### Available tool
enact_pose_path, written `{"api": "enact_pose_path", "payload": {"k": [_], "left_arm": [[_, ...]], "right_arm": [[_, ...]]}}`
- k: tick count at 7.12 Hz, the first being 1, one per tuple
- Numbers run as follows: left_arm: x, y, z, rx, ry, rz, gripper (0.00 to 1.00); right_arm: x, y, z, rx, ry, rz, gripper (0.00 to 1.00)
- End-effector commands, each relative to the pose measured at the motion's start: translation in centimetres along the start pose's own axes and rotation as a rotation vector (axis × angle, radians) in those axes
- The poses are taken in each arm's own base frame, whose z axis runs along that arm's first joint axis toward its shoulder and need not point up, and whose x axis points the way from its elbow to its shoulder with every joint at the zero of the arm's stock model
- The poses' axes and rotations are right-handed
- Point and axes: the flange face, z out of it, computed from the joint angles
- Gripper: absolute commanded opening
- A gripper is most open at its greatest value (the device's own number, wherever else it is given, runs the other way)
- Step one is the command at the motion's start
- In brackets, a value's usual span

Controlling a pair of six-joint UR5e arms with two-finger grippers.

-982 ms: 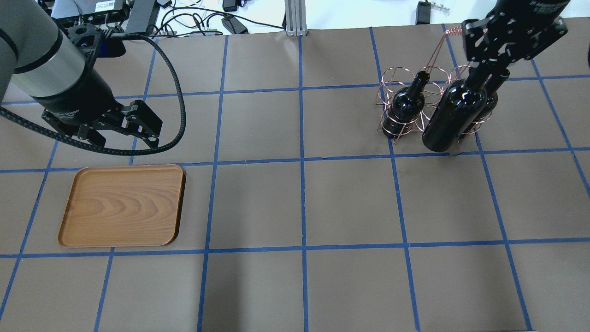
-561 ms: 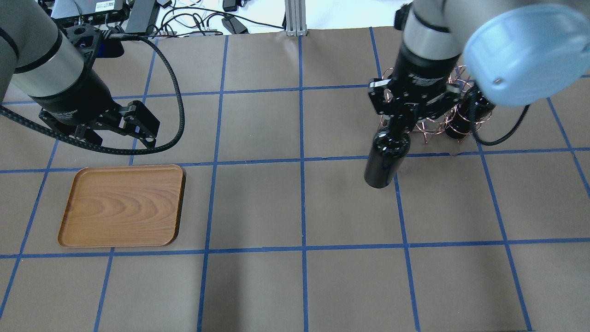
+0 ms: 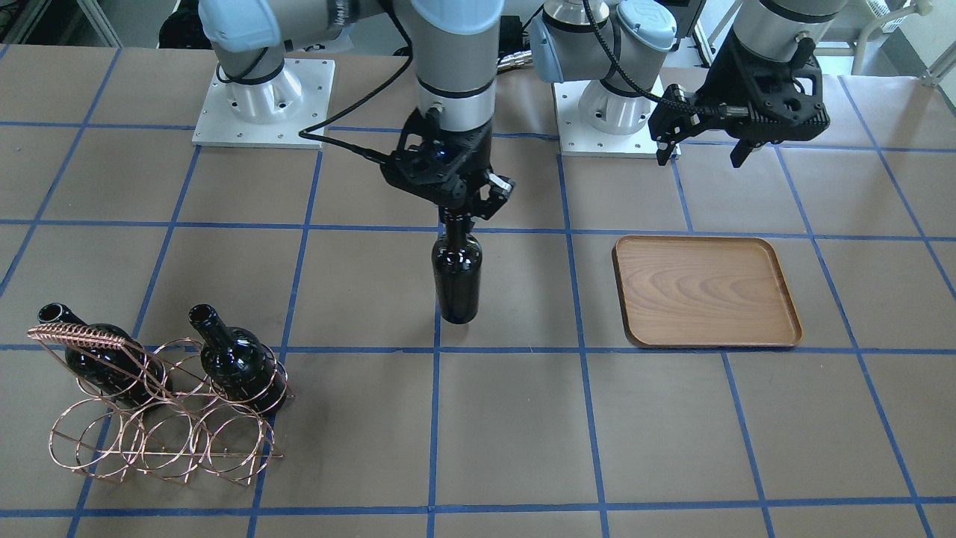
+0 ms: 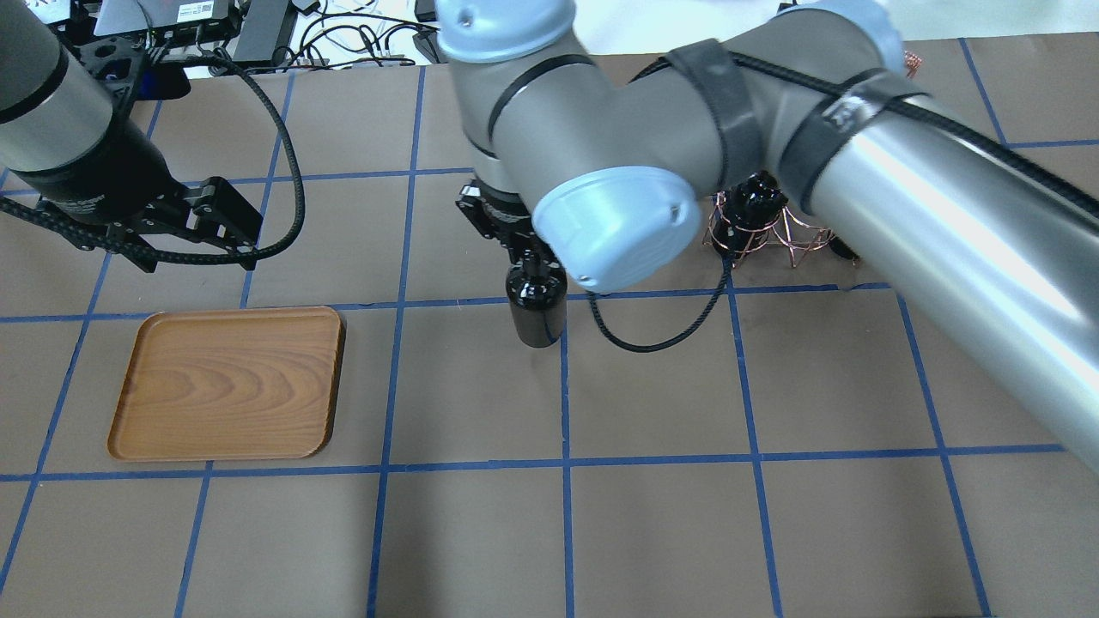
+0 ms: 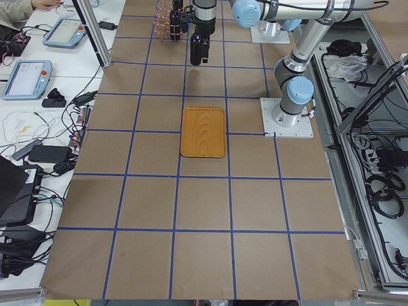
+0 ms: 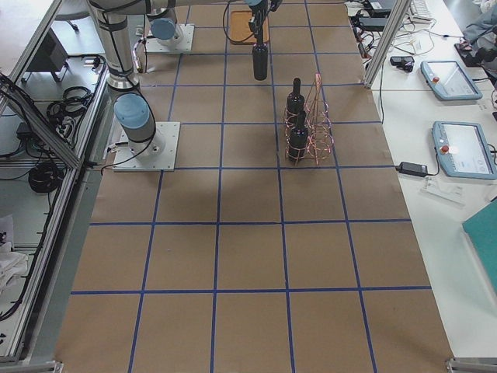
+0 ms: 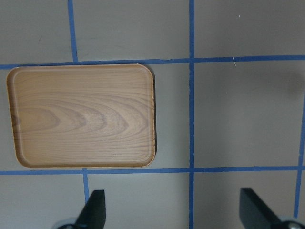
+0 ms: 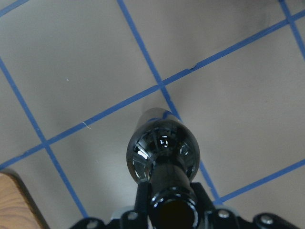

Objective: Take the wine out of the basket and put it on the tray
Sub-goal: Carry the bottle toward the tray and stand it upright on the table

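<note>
The right gripper is clamping the neck of the wine just below its mouth, with both fingers closed against the glass. The bottle is hanging upright directly beneath the gripper, body down, at the centre of the front-facing view, over a blue tape line on the table. It is standing well apart from the basket at lower left, which is holding two other bottles, and apart from the tray at centre right. The left gripper is hovering at upper right, above the tray's upper edge in the frame, with its fingers spread wide and gripping nothing. Whether the bottle's base is touching the table cannot be told.
</note>
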Motion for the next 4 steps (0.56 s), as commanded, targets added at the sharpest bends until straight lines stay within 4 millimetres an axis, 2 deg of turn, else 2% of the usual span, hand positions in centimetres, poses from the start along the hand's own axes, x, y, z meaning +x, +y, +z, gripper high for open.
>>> {"api": "enact_pose_path", "payload": {"k": [1,2,4], "left_arm": [[-1.3,-0.1,0.0,0.0,0.0,0.009,1.0],[-1.3,-0.1,0.1,-0.001,0.003,0.006,1.0],[-1.4,-0.1,0.1,-0.003,0.001,0.006,1.0]], "right_arm": [[-5.8,3.7,1.3,-0.004,-0.017,0.118,0.0],[-6.5,5.6,1.4,-0.031,-0.029,0.135,0.0],[-7.9,7.4,2.6,-0.068,-0.053,0.176,0.01]]}}
